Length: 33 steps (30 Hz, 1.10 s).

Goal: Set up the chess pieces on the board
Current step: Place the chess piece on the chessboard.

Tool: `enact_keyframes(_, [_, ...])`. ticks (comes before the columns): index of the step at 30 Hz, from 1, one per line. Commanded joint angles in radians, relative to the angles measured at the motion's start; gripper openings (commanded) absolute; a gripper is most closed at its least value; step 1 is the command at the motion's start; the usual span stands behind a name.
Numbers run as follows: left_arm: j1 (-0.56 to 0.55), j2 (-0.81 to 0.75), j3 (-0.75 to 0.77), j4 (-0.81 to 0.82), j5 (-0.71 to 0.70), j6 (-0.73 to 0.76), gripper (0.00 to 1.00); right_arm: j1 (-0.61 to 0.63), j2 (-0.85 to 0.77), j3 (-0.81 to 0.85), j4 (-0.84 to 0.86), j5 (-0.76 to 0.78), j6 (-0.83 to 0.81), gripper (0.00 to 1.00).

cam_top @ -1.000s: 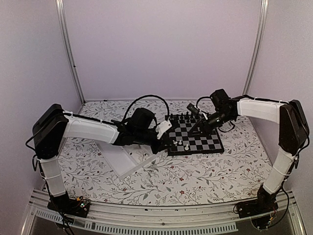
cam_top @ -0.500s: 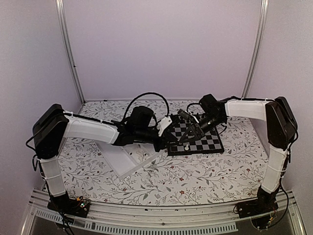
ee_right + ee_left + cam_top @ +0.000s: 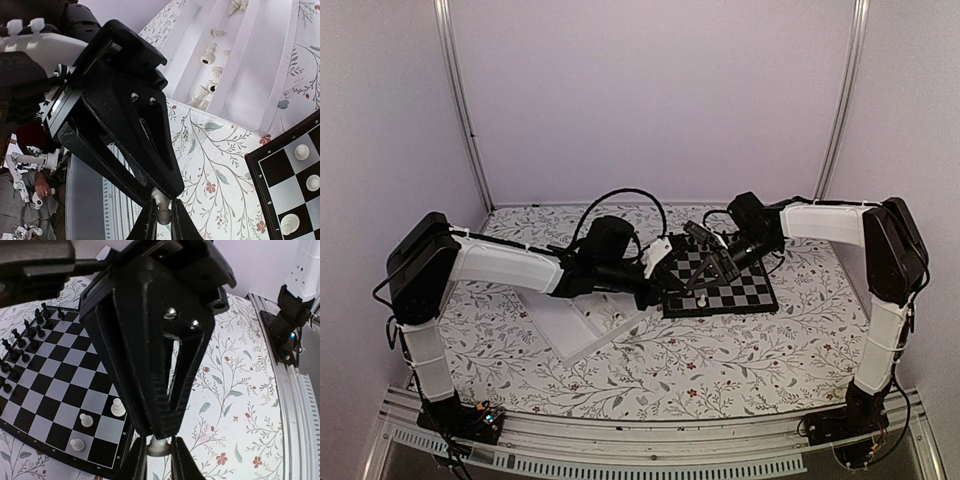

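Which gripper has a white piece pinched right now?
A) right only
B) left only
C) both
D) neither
C: in its own wrist view the left gripper pinches a white chess piece between its fingertips, and the right gripper likewise pinches the same white chess piece.

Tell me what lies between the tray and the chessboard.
Only flowered tablecloth separates tray and board, clearest in the right wrist view.

Board (image 3: 55, 385) sits left of left gripper (image 3: 159, 460), three chess pieces (image 3: 118, 407) on it near the tips. Tray (image 3: 270, 85) lies beyond right gripper (image 3: 162, 220).
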Motion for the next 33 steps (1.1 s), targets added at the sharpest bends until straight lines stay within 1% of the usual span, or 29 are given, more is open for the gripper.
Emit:
enact_keyframes(1, [0.002, 0.013, 0.028, 0.019, 0.012, -0.001, 0.15, -0.001, 0.011, 0.018, 0.008, -0.068, 0.000, 0.10])
enact_keyframes(3, [0.002, 0.012, 0.031, 0.019, 0.000, -0.004, 0.17, -0.002, 0.009, 0.016, 0.004, -0.065, -0.004, 0.05])
enact_keyframes(5, [0.001, 0.009, 0.031, 0.020, -0.024, -0.010, 0.24, -0.002, 0.003, 0.017, 0.002, -0.030, -0.010, 0.02])
enact_keyframes(7, [0.001, -0.006, 0.024, 0.016, -0.061, -0.009, 0.30, -0.002, -0.014, 0.017, 0.000, 0.048, -0.017, 0.02])
enact_keyframes(9, [0.001, -0.039, 0.010, 0.003, -0.097, -0.002, 0.34, -0.002, -0.040, 0.016, 0.001, 0.177, -0.030, 0.01])
enact_keyframes(12, [0.002, -0.112, -0.015, -0.045, -0.156, 0.009, 0.36, -0.002, -0.094, 0.004, 0.019, 0.399, -0.062, 0.01])
enact_keyframes(14, [0.002, -0.163, -0.032, -0.079, -0.220, 0.009, 0.37, -0.002, -0.130, -0.009, 0.037, 0.568, -0.091, 0.01])
enact_keyframes(17, [0.004, -0.229, -0.041, -0.140, -0.324, -0.011, 0.37, -0.002, -0.149, -0.009, 0.040, 0.723, -0.132, 0.01])
enact_keyframes(19, [0.004, -0.277, -0.048, -0.175, -0.360, -0.025, 0.37, -0.002, -0.142, 0.008, 0.030, 0.782, -0.148, 0.01])
enact_keyframes(22, [0.004, -0.346, -0.079, -0.183, -0.395, -0.050, 0.38, 0.001, -0.109, 0.048, -0.006, 0.839, -0.167, 0.01])
enact_keyframes(25, [0.004, -0.397, -0.086, -0.217, -0.501, -0.071, 0.38, 0.010, -0.068, 0.080, -0.028, 0.894, -0.174, 0.01])
enact_keyframes(27, [0.005, -0.423, -0.086, -0.279, -0.555, -0.102, 0.39, 0.020, -0.047, 0.098, -0.037, 0.930, -0.177, 0.01])
enact_keyframes(31, [0.015, -0.450, -0.099, -0.337, -0.658, -0.126, 0.42, 0.054, 0.001, 0.146, -0.071, 0.974, -0.189, 0.01])
enact_keyframes(33, [0.022, -0.455, -0.106, -0.360, -0.690, -0.139, 0.43, 0.071, 0.027, 0.164, -0.081, 0.989, -0.190, 0.01])
